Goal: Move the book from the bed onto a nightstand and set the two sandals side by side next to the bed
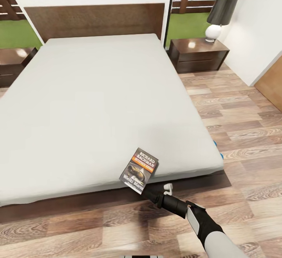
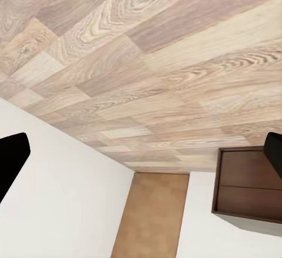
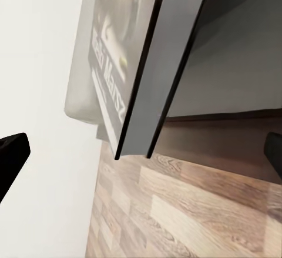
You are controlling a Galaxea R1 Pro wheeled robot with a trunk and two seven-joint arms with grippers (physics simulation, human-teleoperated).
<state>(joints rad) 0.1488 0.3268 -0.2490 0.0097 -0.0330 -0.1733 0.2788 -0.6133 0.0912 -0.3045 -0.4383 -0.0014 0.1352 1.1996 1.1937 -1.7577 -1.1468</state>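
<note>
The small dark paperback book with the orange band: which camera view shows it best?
The head view: the small dark paperback book shows whole, cover lettering readable, at the pale-grey mattress's near edge. The right wrist view shows its edge and part of the cover close up.

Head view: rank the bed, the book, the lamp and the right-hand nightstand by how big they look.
1. bed, by far the largest.
2. nightstand.
3. lamp.
4. book, though it lies nearer the camera, so it looks larger than it would back there.
</note>
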